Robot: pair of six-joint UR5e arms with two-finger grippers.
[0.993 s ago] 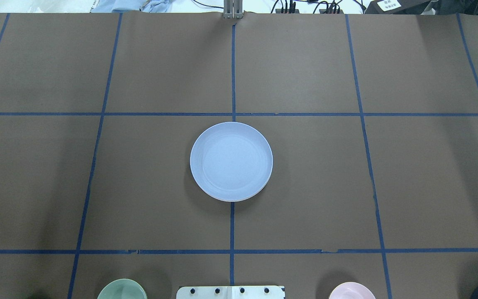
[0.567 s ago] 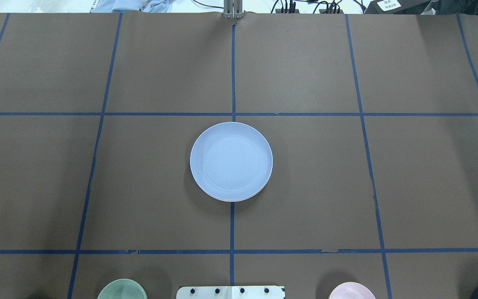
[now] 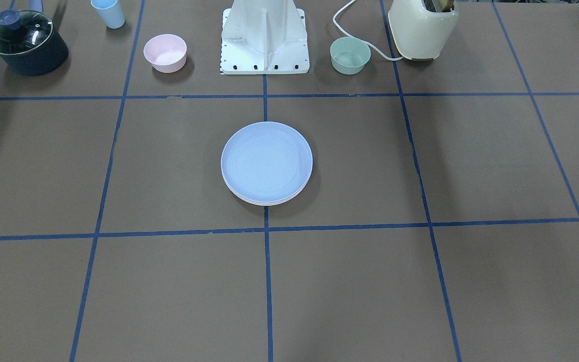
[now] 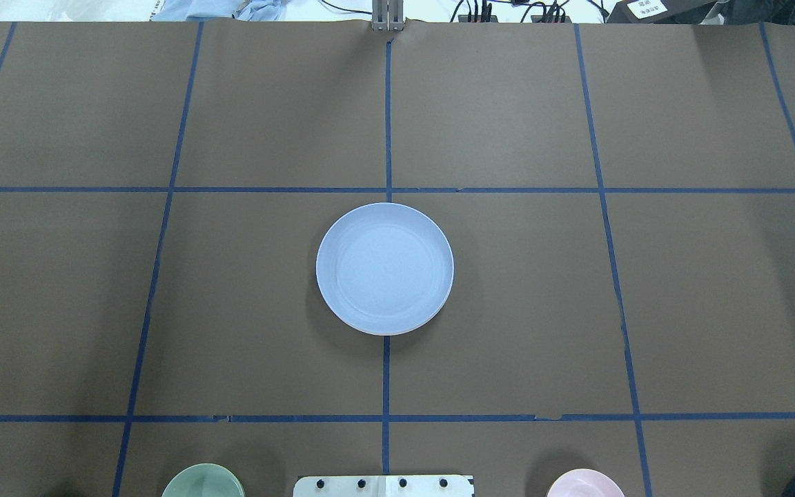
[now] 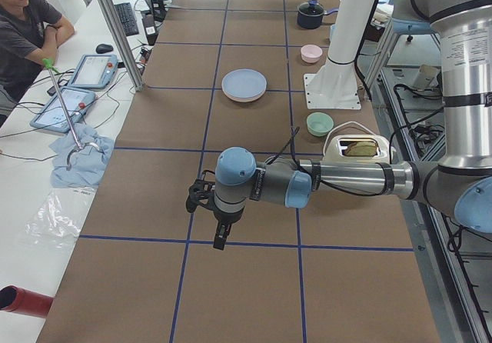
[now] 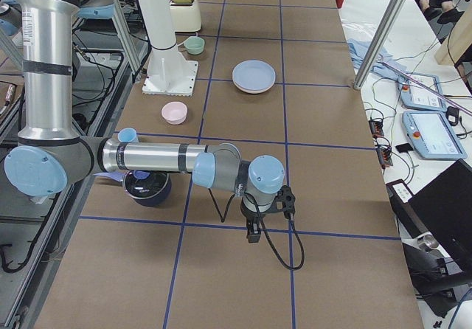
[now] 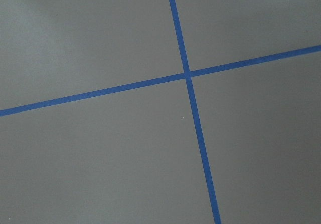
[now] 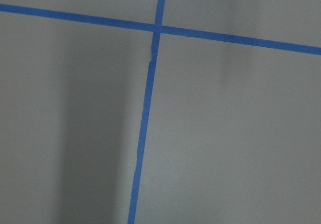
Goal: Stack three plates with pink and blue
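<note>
The light blue plate [image 4: 384,268] lies at the table's middle, on top of a stack [image 3: 266,161]. Thin pale rims of the plates under it [image 3: 269,203] show at its edge in the front-facing view; their colours are mostly hidden. My left gripper [image 5: 219,239] shows only in the exterior left view, hanging over bare table far from the stack [image 5: 244,84]. My right gripper [image 6: 253,233] shows only in the exterior right view, also far from the stack [image 6: 254,74]. I cannot tell whether either is open or shut. Both wrist views show only brown table and blue tape.
Along the robot's side stand a small pink bowl [image 3: 165,52], a small green bowl [image 3: 350,55], a dark pot with a glass lid [image 3: 25,42], a blue cup [image 3: 108,12], a cream toaster [image 3: 422,27] and the robot base [image 3: 264,37].
</note>
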